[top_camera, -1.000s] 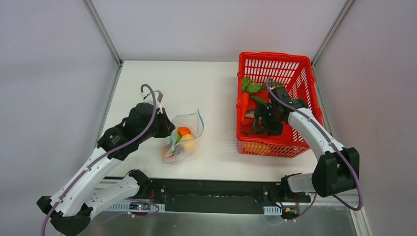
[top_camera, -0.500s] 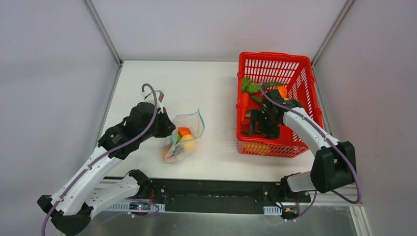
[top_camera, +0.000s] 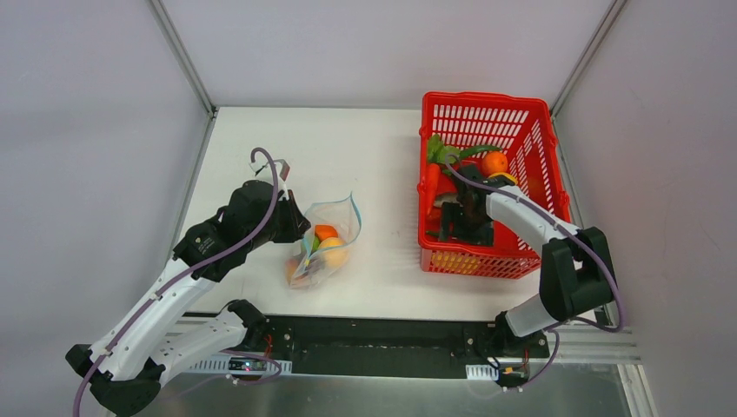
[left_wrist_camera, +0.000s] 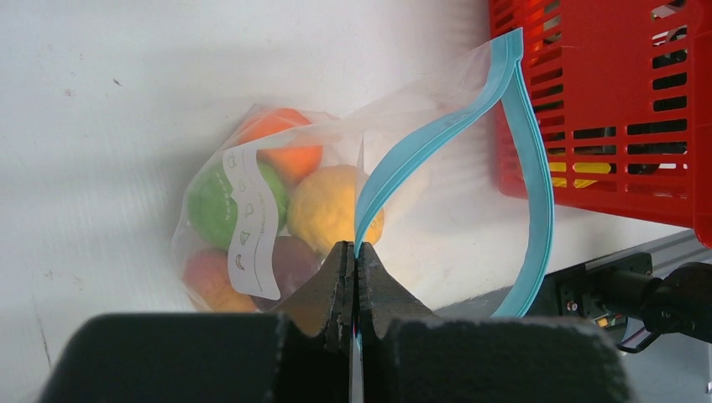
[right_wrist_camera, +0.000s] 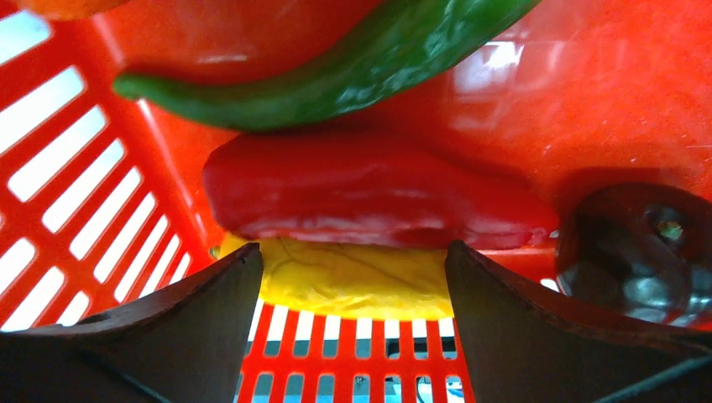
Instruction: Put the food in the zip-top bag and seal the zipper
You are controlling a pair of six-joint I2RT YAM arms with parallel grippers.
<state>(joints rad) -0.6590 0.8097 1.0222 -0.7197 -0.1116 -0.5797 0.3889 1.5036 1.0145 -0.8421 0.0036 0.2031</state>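
The zip-top bag (top_camera: pixel 328 246) lies on the table, its mouth open towards the red basket. In the left wrist view the bag (left_wrist_camera: pixel 252 210) holds orange, green, yellow, purple and peach balls. My left gripper (top_camera: pixel 301 228) is shut on the near side of the teal zipper (left_wrist_camera: pixel 537 193), pinching it at the fingertips (left_wrist_camera: pixel 354 252). My right gripper (top_camera: pixel 457 228) is open, low inside the basket. Its jaws straddle a yellow piece (right_wrist_camera: pixel 353 281) under a red piece (right_wrist_camera: pixel 369 193), with a green pepper (right_wrist_camera: pixel 336 75) above.
The red mesh basket (top_camera: pixel 521 113) stands at the right and also holds a carrot with green leaves (top_camera: pixel 432 184) and an orange ball (top_camera: pixel 494 162). A dark round thing (right_wrist_camera: pixel 646 243) lies right of my right fingers. The basket wall is close in front of them.
My right gripper has moved lower into the basket, uncovering the orange ball behind it. The left arm and the bag have not moved.
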